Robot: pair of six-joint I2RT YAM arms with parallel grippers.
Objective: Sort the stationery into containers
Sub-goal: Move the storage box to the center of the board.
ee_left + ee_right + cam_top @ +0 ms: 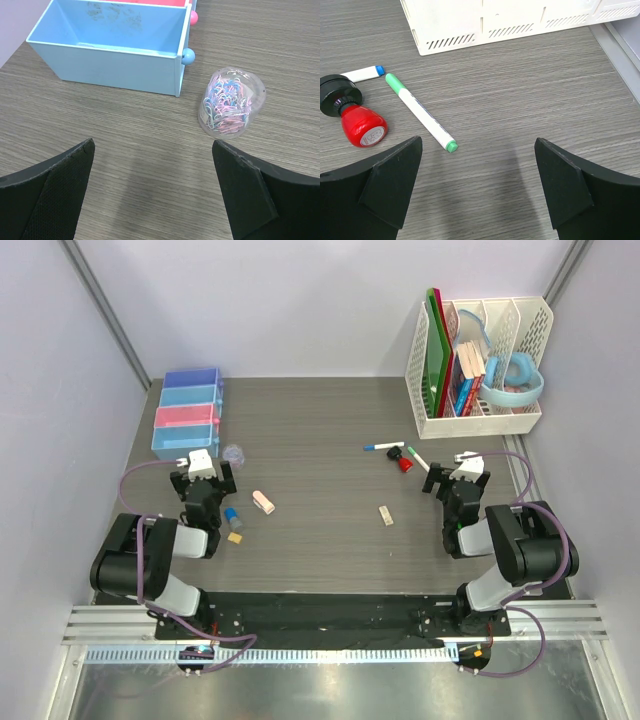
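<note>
Ahead of our right gripper (477, 142), jaws spread and empty (left gripper (153, 144) likewise), we judged the green-capped pen (422, 114) light, stiff, slippery; best pinched mid-barrel.

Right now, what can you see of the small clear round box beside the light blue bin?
The clear round box looks like transparent plastic, filled with pink, blue and white paper clips. It rests on the grey wood-grain table, right of the light blue bin, near but apart. Nothing else touches it.
</note>
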